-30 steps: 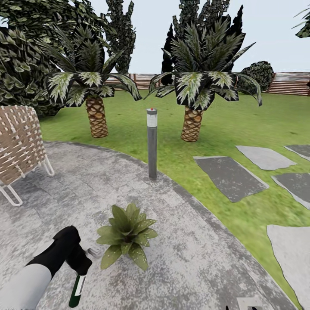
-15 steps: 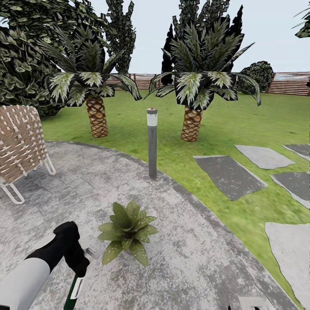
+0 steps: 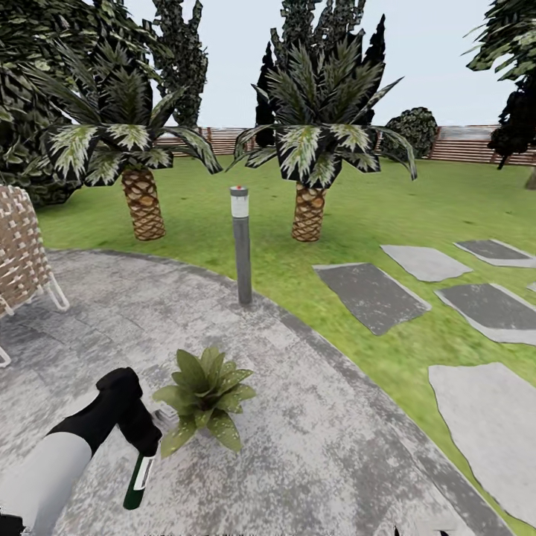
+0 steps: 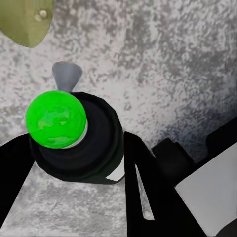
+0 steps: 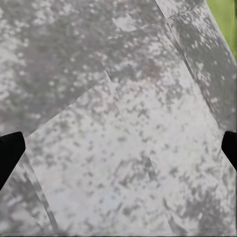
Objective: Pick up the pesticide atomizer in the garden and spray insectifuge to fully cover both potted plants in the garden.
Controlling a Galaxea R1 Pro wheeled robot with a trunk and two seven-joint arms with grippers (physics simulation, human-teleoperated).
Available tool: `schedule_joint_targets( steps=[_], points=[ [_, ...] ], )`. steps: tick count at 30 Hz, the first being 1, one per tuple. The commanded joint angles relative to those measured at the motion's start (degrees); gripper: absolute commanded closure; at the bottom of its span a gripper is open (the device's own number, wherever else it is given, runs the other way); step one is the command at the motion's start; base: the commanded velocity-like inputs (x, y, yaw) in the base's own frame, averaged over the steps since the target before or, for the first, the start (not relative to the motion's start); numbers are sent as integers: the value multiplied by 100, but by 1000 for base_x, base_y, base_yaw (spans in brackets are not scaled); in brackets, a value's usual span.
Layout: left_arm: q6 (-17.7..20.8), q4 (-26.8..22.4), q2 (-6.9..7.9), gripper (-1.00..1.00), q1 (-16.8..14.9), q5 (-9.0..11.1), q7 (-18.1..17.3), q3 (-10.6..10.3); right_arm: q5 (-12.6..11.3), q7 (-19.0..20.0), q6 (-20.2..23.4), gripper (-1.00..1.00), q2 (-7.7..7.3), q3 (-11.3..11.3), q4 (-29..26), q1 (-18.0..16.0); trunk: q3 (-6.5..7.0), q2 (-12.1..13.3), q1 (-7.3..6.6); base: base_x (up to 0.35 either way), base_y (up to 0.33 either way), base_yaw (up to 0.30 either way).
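The atomizer [image 3: 139,480] hangs in the left claw [image 3: 143,441], which is clamped about its neck, nozzle toward the plant [image 3: 202,396] just beside it on the patio [image 3: 313,447] near its lawn-side edge. The whole view has swung since a second ago, so the camera moved; plant and claw have drawn closer, so spraying looks about to begin. The right claw [image 5: 118,148] gapes wide, empty.

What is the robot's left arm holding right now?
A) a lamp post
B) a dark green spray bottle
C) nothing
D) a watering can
B: the left end effector grips the dark green spray bottle beside the potted plant on the patio.
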Motion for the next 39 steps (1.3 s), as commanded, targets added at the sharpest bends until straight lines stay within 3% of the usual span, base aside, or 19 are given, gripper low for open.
schedule_joint_targets(
  steps=[1,5,9,11,18,22,24,29,39],
  points=[
    [58,-14,16,100,-92,-31,-82,-17,60,-12,-26,-100,2,-39,9,-7,-6,-2,-3,-214,124,-106],
    [63,-43,42,100,-238,-99,-189,-15,63,-12,-26,-100,2,-35,6,-4,-6,-2,-3,-189,215,-35],
    [93,0,0,100,-360,-619,-283,-9,68,-12,-26,-100,1,-35,6,-5,-6,-2,-3,-14,298,-2],
    [98,12,-31,100,-369,-717,-360,-9,69,-12,-26,-100,-3,-35,5,-4,-6,-2,-3,75,305,0],
    [91,24,-65,100,-374,-758,-442,-9,61,-12,-26,-100,2,-35,3,-5,-6,-2,-3,151,306,-15],
    [42,19,-58,100,-376,-828,-931,-42,61,-12,-26,-100,2,-40,3,-4,-6,-2,-3,170,286,-240],
    [37,-24,-48,100,-381,-1030,-1167,-170,60,-12,-26,-100,2,-43,3,-5,-6,-2,-3,139,188,-283],
    [31,-40,-44,100,-381,-1212,-1167,-264,60,-12,-26,-100,2,-43,5,-4,-6,-2,-3,31,41,-290],
    [30,25,-60,100,-311,-1221,-1167,-273,64,-12,-28,-100,-2,-32,7,-4,-6,-2,-3,-80,41,-122]
  ],
)
